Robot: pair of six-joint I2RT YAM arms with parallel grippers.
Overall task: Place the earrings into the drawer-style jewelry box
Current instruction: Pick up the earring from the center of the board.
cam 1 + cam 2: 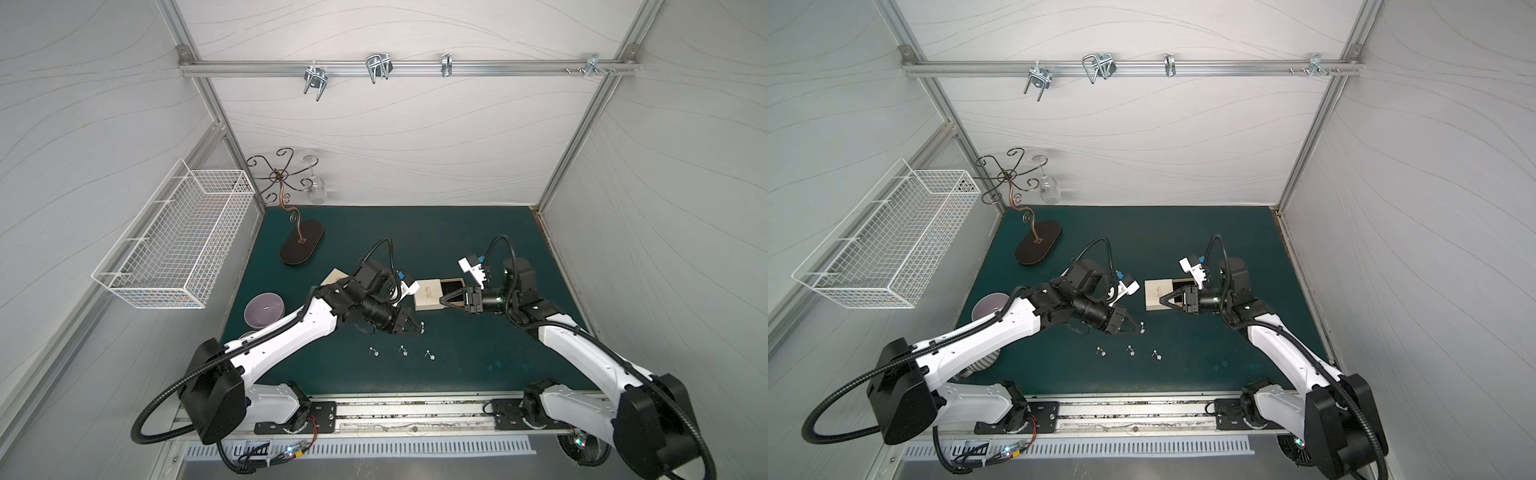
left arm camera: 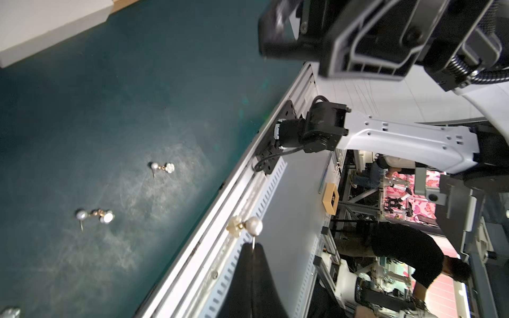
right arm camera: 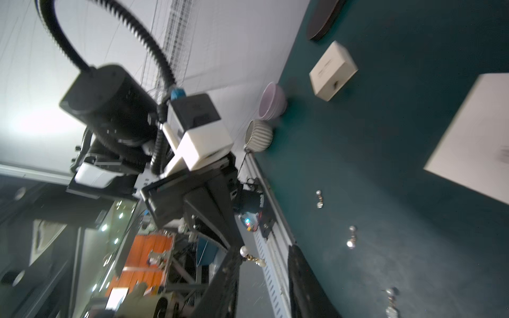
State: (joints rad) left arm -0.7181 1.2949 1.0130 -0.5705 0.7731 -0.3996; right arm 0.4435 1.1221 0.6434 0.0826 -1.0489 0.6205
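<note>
My left gripper [image 1: 415, 330] [image 2: 253, 246] is shut on the thin post of one earring [image 2: 248, 225] [image 1: 422, 326], held just above the green mat. Three more earrings lie on the mat in front of it [image 1: 374, 352] [image 1: 403, 351] [image 1: 430, 354], also visible in the left wrist view [image 2: 162, 167] [image 2: 95, 216]. The beige drawer-style jewelry box [image 1: 428, 297] [image 1: 1158, 293] stands mid-table with its dark drawer [image 1: 452, 286] pulled out to the right. My right gripper [image 1: 444, 300] [image 3: 264, 275] hovers over the box, open, nothing between its fingers.
A second small beige box [image 3: 333, 70] [image 1: 336, 276] sits behind the left arm. A purple bowl [image 1: 264, 309] and a ribbed cup [image 3: 259, 136] stand at the mat's left edge. A scrolled metal stand [image 1: 301, 245] with a hanging glass [image 1: 316, 191] is at back left, and a wire basket [image 1: 174, 245] hangs on the left wall.
</note>
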